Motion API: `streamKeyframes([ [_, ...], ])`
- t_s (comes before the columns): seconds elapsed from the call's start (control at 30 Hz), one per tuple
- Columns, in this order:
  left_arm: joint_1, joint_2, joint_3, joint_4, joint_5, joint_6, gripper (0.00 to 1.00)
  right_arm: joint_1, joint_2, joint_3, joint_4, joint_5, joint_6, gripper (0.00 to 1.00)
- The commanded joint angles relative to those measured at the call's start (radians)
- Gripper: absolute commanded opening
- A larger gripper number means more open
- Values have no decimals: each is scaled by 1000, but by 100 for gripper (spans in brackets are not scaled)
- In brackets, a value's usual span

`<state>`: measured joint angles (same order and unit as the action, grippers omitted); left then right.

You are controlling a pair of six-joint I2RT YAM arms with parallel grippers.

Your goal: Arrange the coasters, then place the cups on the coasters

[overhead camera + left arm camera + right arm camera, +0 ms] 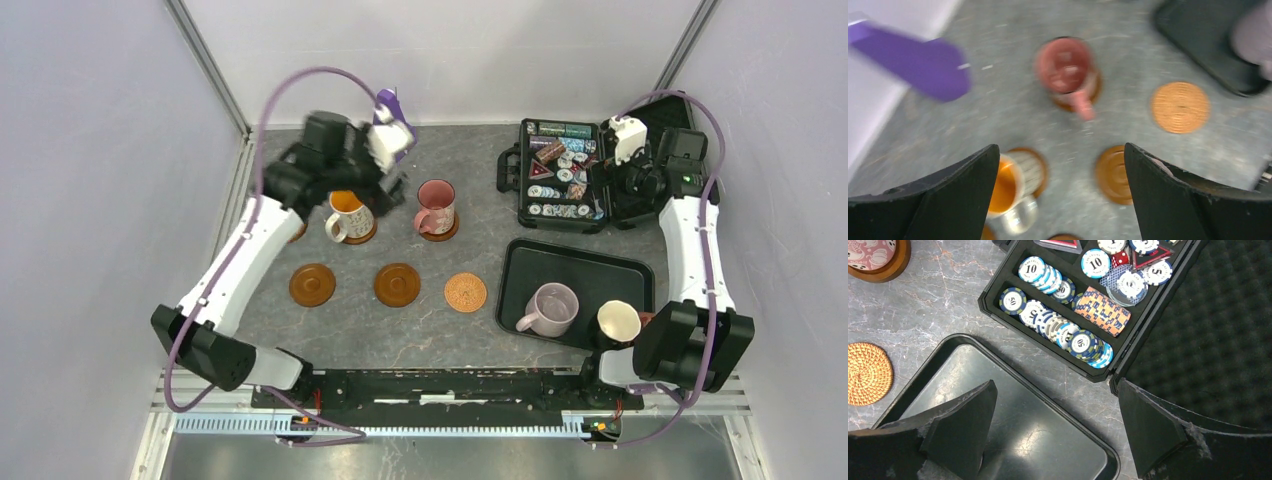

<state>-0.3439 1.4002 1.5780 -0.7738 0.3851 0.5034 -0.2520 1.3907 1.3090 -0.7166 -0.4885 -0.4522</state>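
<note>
Cups: the white cup with orange inside (348, 213) and the pink cup (436, 205) each sit on a dark coaster in the back row. In front, two dark brown coasters (312, 284) and the patterned orange coaster (465, 292) lie bare. The lilac cup (550, 308) and the dark cup with cream inside (618, 322) stand on the black tray (570, 262). Left gripper (1060, 160): jaws wide, empty, above the white cup. Right gripper (1056, 390): wide, empty, over the open poker-chip case. Judged: cup placing underway. The next move calls for a square grasp on a tray cup.
</note>
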Motion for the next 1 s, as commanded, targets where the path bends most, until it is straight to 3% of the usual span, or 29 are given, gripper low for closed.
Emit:
streamKeyframes([
  [0.0,-286,-1,-138,82,-107,-187,100,-9,-28,32,-30,8,-28,98],
  [0.13,-538,34,-245,183,-203,-269,100,-23,3,70,-148,3,-78,98],
  [0.3,-697,125,-279,320,-266,-351,100,-111,14,75,-281,-17,-199,98],
  [0.67,-897,396,-168,423,-307,-491,90,-274,31,19,-363,-38,-350,98],
  [0.97,-937,590,-16,434,-362,-554,76,-295,27,4,-376,-66,-387,98],
])
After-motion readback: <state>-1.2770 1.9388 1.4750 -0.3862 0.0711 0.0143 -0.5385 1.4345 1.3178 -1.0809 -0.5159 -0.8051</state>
